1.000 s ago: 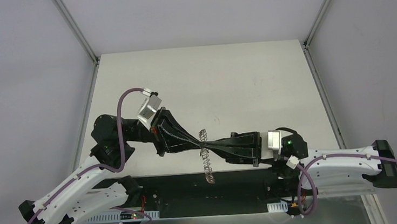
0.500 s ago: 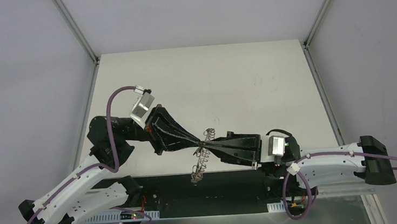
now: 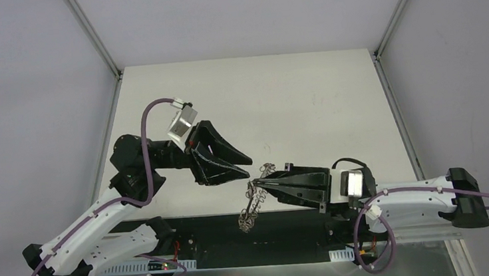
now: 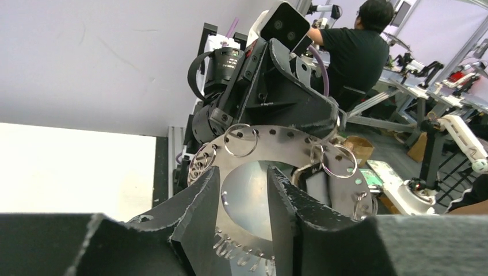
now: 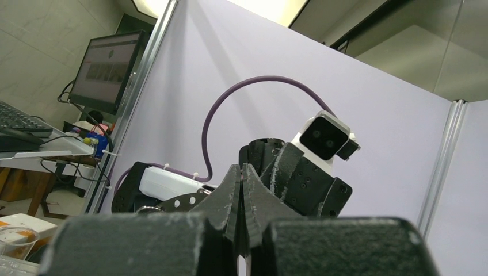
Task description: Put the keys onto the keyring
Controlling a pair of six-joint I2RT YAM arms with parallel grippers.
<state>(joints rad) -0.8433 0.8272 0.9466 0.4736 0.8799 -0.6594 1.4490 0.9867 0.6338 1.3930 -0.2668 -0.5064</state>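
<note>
Low at the centre of the top view, the right gripper (image 3: 259, 185) has its jaws pinching the dangling keyring (image 3: 251, 209). Just beside it, the left gripper (image 3: 250, 167) has its jaws spread.

One silvery keyring (image 4: 282, 141), one white table (image 3: 292, 100), two arms: left arm (image 3: 95, 221), right arm (image 3: 414, 198).

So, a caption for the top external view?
Right arm's shut jaws hold the dangling keyring; left arm's jaws stand open beside it.
</note>
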